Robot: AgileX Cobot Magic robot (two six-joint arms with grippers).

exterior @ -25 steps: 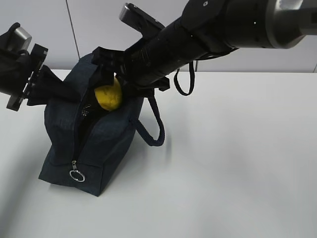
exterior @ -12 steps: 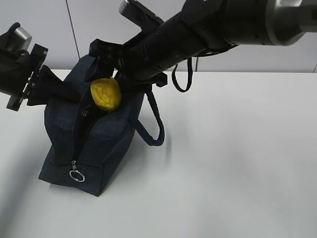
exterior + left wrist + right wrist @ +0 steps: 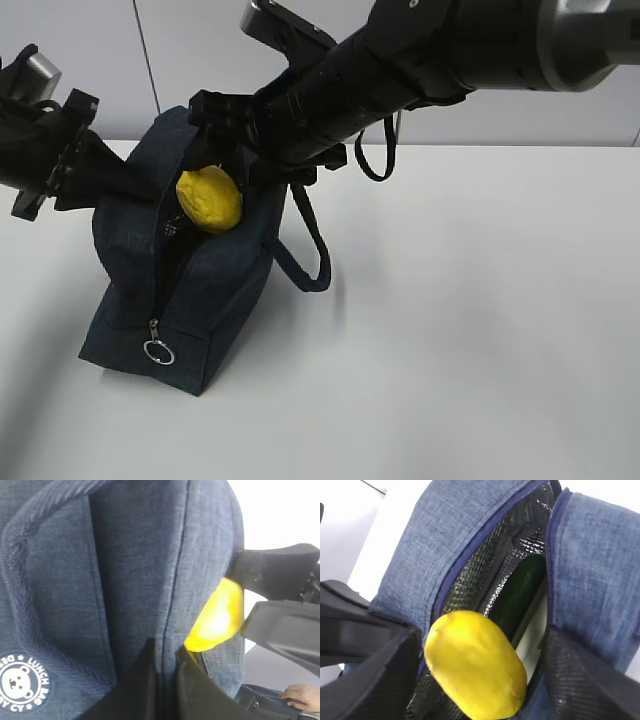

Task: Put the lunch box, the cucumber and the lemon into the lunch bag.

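The navy lunch bag (image 3: 200,290) stands on the table with its top zipper open. My left gripper (image 3: 138,186) is shut on a fold of the bag's fabric (image 3: 125,555) beside the opening, pinched between its tips (image 3: 166,655). The yellow lemon (image 3: 208,200) sits in the bag's mouth. My right gripper (image 3: 482,635) hangs open over the lemon (image 3: 475,670), with a gap at the right finger. Inside, the dark green cucumber (image 3: 520,595) lies along the foil lining. A pale strip (image 3: 532,637) beside it looks like the lunch box.
The bag's loop handle (image 3: 310,250) hangs down its right side, and the metal ring pull (image 3: 157,351) dangles at the front corner. White table (image 3: 480,330) stretches to the right of the bag. The right arm's body spans the upper view.
The lemon has slid down and left out of the right gripper's fingers toward the bag's mouth. The right gripper has shifted slightly. The left gripper keeps its hold on the bag.
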